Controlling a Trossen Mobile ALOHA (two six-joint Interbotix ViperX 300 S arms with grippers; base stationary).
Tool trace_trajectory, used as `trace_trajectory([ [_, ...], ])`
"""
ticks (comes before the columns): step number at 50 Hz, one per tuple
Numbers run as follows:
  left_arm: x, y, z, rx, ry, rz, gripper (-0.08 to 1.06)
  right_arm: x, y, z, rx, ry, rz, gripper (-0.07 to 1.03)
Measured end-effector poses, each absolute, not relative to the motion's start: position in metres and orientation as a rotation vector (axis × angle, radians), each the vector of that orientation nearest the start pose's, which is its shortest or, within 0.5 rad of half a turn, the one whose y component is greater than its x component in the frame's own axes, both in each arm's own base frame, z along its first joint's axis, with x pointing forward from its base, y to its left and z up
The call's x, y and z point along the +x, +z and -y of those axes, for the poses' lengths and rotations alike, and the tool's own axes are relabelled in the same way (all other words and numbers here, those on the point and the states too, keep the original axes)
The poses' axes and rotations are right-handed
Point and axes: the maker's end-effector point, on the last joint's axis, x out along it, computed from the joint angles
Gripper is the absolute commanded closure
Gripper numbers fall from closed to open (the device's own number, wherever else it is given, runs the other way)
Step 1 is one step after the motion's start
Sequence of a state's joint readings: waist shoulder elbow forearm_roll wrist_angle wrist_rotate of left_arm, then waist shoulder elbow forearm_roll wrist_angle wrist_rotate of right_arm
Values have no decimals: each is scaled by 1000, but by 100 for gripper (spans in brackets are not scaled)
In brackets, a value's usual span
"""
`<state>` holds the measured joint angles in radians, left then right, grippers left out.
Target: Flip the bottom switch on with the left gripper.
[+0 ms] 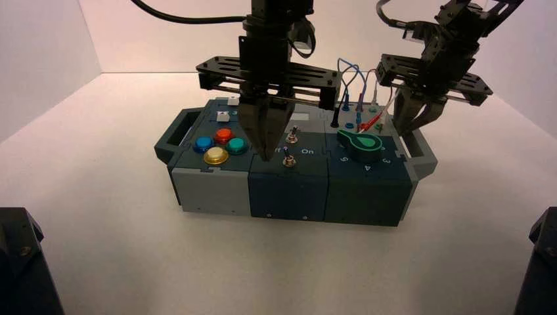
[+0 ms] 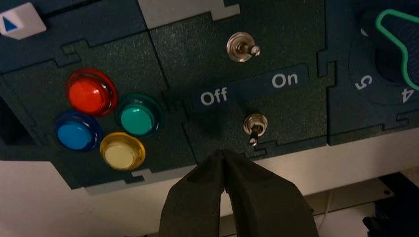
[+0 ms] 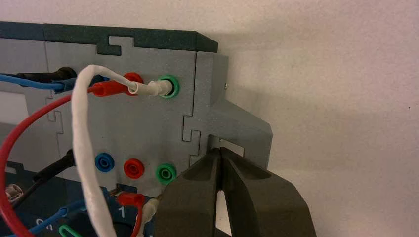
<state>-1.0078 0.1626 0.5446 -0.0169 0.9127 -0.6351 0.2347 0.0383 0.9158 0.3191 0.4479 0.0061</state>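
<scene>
The bottom switch is a small silver toggle on the box's dark middle panel, under the white "Off" and "On" lettering. Its thin lever shows short, pointing toward the box's front edge. In the high view the bottom switch sits near the front of the box. My left gripper is shut and holds nothing. Its tips hover close by the switch on the "Off" side, at the box's front edge; the left gripper hangs over the middle panel. A twin toggle behind it leans toward "On".
Red, blue, green and yellow buttons sit left of the switches. A green knob and plugged wires lie to the right. My right gripper is shut beside the box's right end handle.
</scene>
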Motion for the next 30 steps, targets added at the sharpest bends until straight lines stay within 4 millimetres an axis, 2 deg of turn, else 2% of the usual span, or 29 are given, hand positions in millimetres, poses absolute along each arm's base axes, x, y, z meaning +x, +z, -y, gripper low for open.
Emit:
trace_trajectory([
  [30,175,41,282,307,-267,-1597,101,265,8,-87,175,101,-1418,99],
])
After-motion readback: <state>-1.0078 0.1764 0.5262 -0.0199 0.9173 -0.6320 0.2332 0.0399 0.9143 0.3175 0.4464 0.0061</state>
